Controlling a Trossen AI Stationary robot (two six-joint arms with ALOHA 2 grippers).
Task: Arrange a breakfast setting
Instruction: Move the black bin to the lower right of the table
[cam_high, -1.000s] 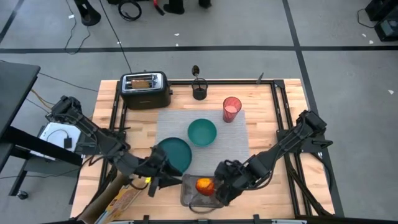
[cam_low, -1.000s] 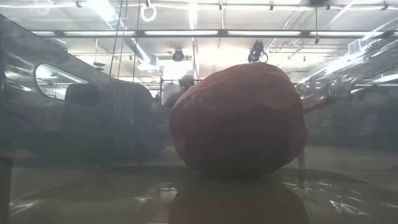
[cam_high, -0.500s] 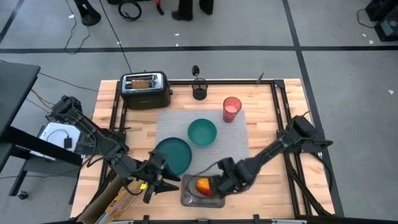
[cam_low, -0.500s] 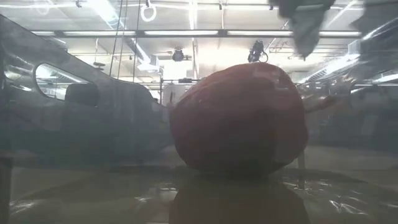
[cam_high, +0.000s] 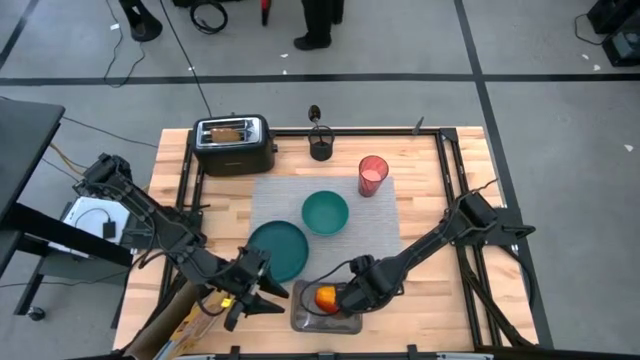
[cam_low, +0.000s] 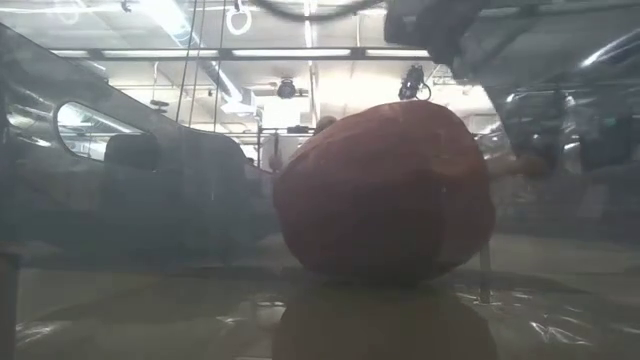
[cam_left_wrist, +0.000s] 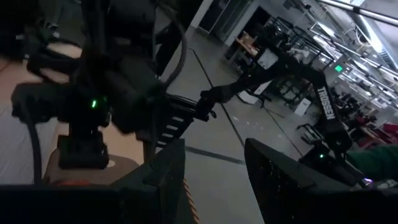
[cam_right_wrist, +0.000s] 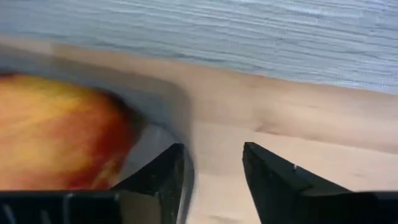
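The red-yellow apple lies in the grey square tray at the table's near edge and fills the low view. My right gripper is open just to the apple's right; in the right wrist view the apple lies beside its fingers, not between them. My left gripper is open and empty left of the tray. The teal plate, teal bowl and pink-red cup stand on the grey placemat. A toast slice sticks out of the toaster.
The black-and-chrome toaster stands at the far left. A small black holder stands at the far edge. A brown box lies at the near left corner. Bare wood lies right of the placemat.
My right gripper has gone down, closing in on the apple in the tray, and now shows at the top of the low view. My left gripper has gone a little toward the near edge. The apple has stayed where it was.
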